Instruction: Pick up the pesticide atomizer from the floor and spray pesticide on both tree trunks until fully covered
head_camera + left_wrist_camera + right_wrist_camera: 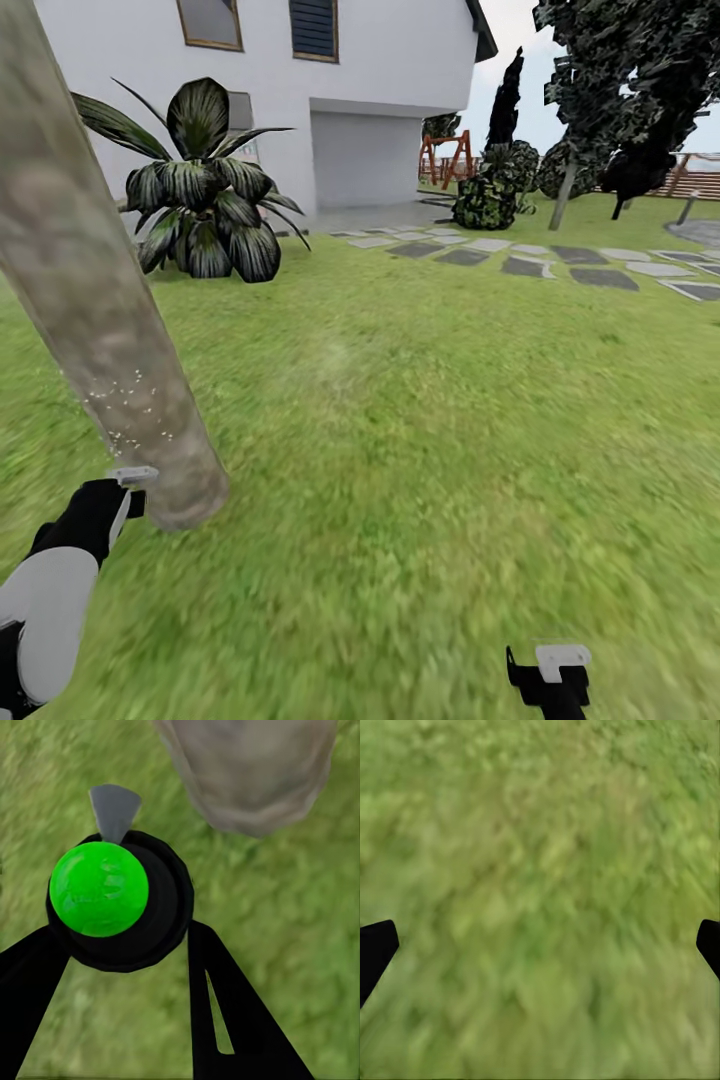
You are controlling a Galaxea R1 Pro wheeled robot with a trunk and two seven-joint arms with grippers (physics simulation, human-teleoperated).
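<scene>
A thick pale grey-brown tree trunk (90, 290) leans across the left of the head view, rooted in the lawn. Fine white pesticide specks (130, 415) dot its lower part. My left gripper (118, 497) is right beside the trunk base, shut on the pesticide atomizer (133, 476), whose grey nozzle points at the bark. In the left wrist view the atomizer (97, 889) is a dark round body with a bright green top, held by the left gripper (124, 934), with the trunk (247, 772) just beyond. My right gripper (550, 672) hangs open over grass (540, 945).
A broad-leaved palm plant (205, 190) stands behind the trunk by the white house (380, 90). Grey stepping stones (560, 262) cross the lawn at the right. Dark conifers (620, 90), a bush (490, 195) and a wooden fence (700, 182) lie further back.
</scene>
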